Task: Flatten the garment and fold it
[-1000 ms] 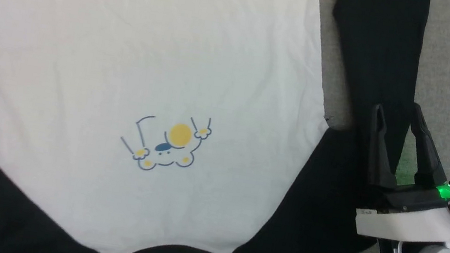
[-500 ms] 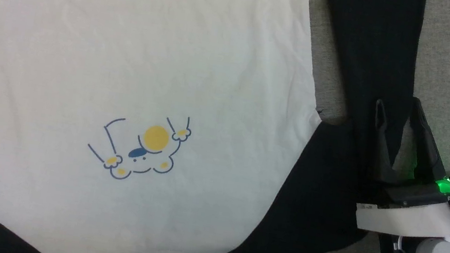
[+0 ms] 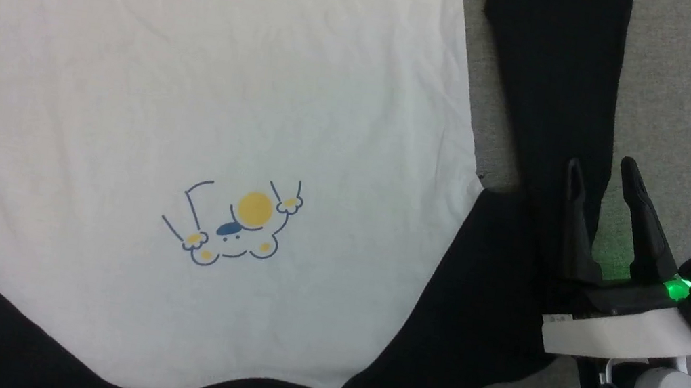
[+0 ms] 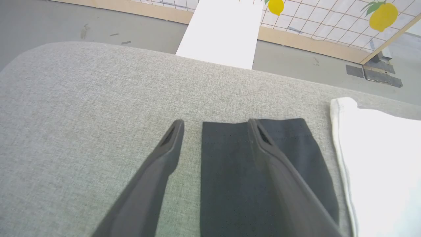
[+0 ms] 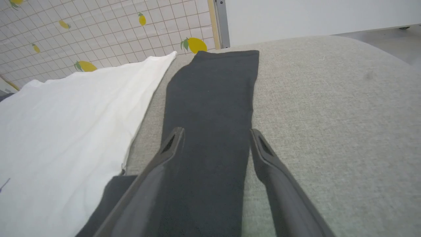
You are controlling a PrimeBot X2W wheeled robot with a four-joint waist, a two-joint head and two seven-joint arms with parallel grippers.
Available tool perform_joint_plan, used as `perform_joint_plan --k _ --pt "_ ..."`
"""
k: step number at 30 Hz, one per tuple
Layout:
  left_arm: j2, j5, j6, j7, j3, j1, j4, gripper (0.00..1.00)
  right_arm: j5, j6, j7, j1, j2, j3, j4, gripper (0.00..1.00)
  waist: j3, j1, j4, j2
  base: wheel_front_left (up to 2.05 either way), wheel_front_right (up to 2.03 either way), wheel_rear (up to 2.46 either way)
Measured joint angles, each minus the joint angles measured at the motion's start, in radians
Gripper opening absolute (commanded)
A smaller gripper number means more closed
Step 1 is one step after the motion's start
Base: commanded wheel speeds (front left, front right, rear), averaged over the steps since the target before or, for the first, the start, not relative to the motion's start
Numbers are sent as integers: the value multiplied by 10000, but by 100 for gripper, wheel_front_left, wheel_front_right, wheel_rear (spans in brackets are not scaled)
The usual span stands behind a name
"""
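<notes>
Showing one garment [image 3: 201, 63], left gripper [image 4: 213, 122], right gripper [image 3: 602, 165]

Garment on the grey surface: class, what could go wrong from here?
1. The open right gripper straddles the black sleeve's outer edge; closing could bunch it rather than flatten it.
2. The left gripper has one finger off the other sleeve, so it might pinch only the edge and slip.

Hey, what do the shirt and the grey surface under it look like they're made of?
The shirt looks like soft, matte cotton-type jersey: it lies limp with fine creases. The grey surface looks like coarse woven upholstery with a speckled, matte weave; its rounded edge hints at padding.
</notes>
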Motion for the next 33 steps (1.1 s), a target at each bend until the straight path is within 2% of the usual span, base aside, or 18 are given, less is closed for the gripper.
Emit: perform_joint_plan --k 9,12,20,27,31,32,33 --pt "-144 128 -84 201 -608 -91 593 100 19 0 151 225 -2 -2 -44 100 -824 -2 99 0 0 0 0" --pt "-217 136 46 368 -702 -98 585 100 128 0 178 224 0 86 -111 100 -754 -2 88 0 0 0 0" --pt "-307 291 849 1137 -790 -58 318 100 230 0 92 182 0 232 -92 100 -77 -2 -143 0 0 0 0" --pt "217 880 1657 1691 -731 263 -527 100 316 0 -44 53 0 339 29 100 403 -2 -381 0 0 0 0" --pt "307 899 1923 1885 -587 590 -1016 98 341 0 -59 -2 0 374 107 100 509 -2 -402 0 0 0 0" --pt "313 899 1965 1921 -571 661 -1116 44 343 0 -59 -16 0 382 117 100 520 -2 -394 0 0 0 0" --pt "324 897 1990 1981 -554 756 -1233 0 343 0 -59 -33 0 382 127 100 531 -2 -382 0 0 0 0"
